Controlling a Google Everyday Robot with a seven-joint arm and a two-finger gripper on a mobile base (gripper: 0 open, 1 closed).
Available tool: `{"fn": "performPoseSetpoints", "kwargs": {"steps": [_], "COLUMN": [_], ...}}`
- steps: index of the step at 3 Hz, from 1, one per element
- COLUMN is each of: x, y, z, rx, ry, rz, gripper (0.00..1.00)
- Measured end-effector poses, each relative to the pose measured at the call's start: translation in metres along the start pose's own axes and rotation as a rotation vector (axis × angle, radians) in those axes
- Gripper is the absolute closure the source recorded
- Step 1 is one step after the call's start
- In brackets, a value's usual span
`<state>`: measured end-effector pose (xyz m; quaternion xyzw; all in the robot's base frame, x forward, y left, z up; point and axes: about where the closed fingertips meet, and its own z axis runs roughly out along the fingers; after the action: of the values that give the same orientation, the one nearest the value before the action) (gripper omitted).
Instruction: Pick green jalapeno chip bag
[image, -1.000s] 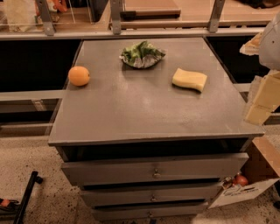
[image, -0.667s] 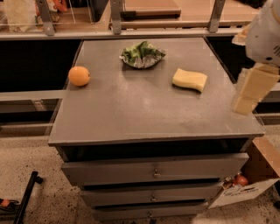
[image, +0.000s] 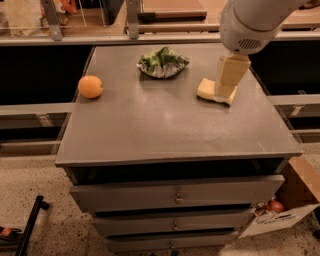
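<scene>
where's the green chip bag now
Camera view: the green jalapeno chip bag lies at the far edge of the table, between orange and sponge; the gripper hangs by the sponge.

Single view only: looking down from high in front of the table (image: 150, 130), facing its far edge, middling range, whole top and drawer fronts (image: 175, 192) in frame. Pincer (image: 225, 91) reaching in from upper right, above the table's right side.

Lab-like room — robot tool (image: 225, 89) above grey drawer cabinet (image: 165, 125), speckled floor (image: 50, 235).
</scene>
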<state>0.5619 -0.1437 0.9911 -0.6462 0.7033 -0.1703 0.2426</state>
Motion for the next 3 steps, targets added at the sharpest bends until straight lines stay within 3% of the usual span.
{"fn": "performPoseSetpoints", "kwargs": {"steps": [1,2,3], "x": [-0.0325,-0.0242,-0.0248], "y": [-0.0247,-0.034,-0.0333], "z": [0.031,0.0269,0.0265], "rx": [0.095,0.132,0.13], "ry": [0.021,0.057,0.054], "rz": [-0.053,-0.06,-0.059], "gripper": [0.0,0.0,0.0]}}
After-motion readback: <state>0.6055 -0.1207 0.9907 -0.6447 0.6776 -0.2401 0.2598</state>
